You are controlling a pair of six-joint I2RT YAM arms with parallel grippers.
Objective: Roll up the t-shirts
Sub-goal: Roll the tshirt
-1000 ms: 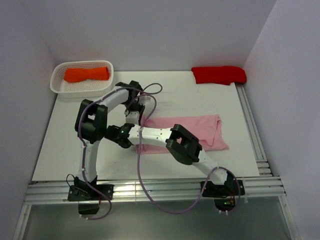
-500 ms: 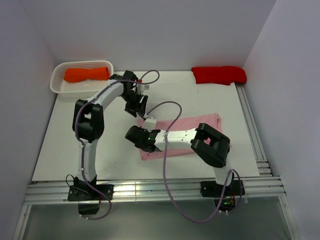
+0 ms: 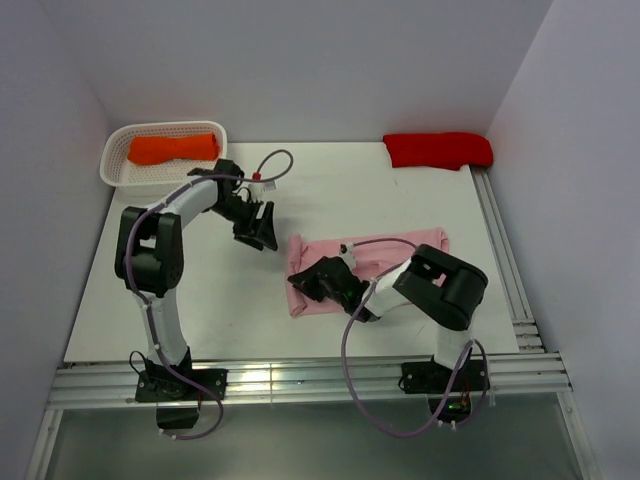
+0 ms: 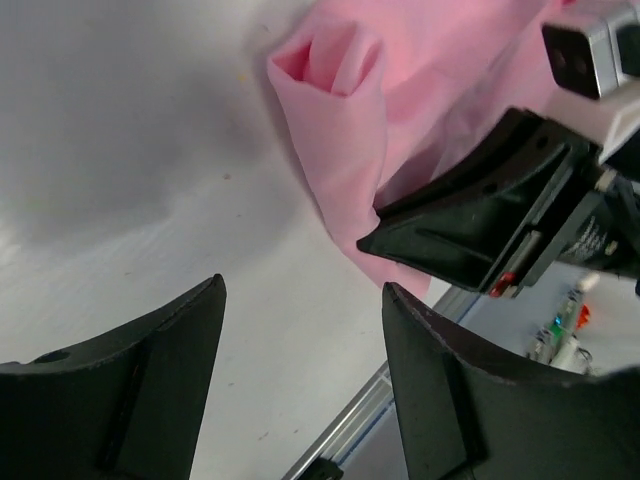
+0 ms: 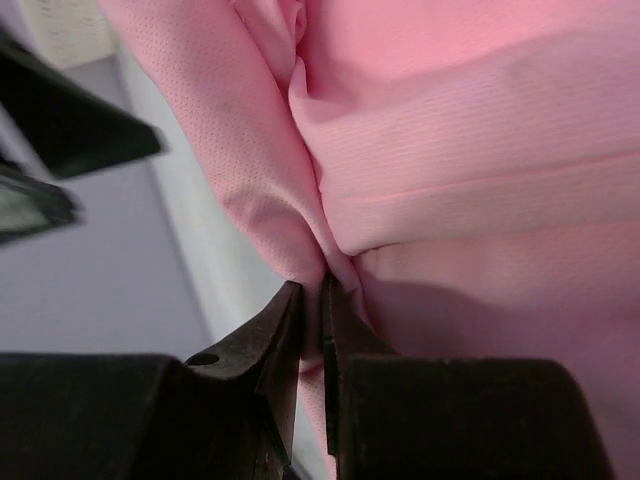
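Your right end effector (image 5: 310,295) is clamped on the pink t-shirt (image 5: 450,150) at its rolled edge, probably to stop it unrolling. Left end effector (image 4: 302,295) hangs open beside it, holding nothing.

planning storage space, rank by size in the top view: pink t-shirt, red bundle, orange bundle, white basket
1. pink t-shirt, though partly covered
2. white basket
3. red bundle
4. orange bundle, only slightly smaller

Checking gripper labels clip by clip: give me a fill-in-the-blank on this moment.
The right gripper is shut on the ___ shirt.
The left gripper, holding nothing, has its jaws ___.
The basket holds the ___ bundle.
Missing: pink; open; orange.
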